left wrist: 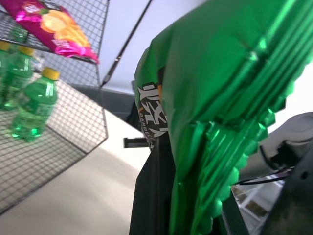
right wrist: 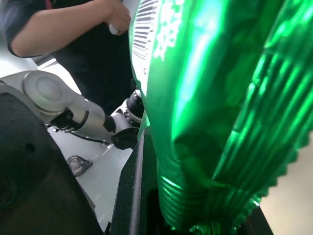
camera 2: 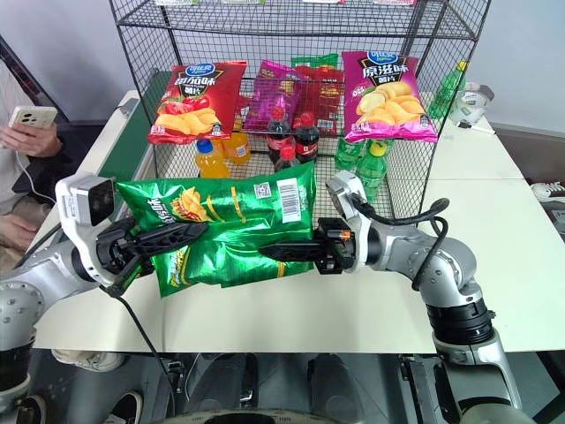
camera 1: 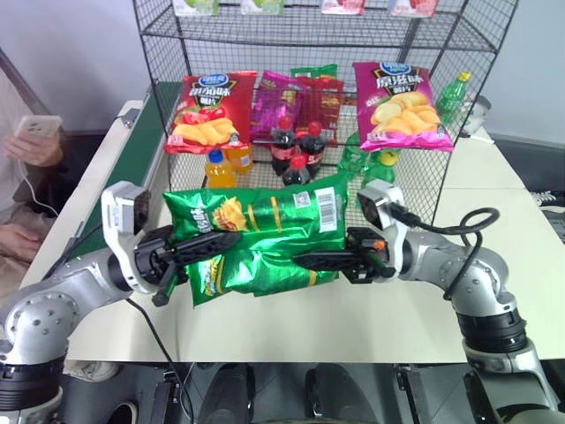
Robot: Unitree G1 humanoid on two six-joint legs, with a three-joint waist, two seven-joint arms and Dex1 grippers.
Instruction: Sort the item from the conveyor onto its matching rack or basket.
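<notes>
The item, a large shiny green crisp bag with a barcode, hangs crumpled above the white table in front of the rack, a tall black wire-mesh cage. My left gripper comes in from the left and is shut on the bag's left part. My right gripper comes in from the right and is shut on its lower right edge. The wrist views show the green foil pinched beside a black finger. The conveyor, a dark green belt, runs along the table's left side.
Above the rack's floor are a red bag, a purple bag and a pink bag, and below them cola bottles, orange bottles and green bottles. A person's hand with a phone is at the left.
</notes>
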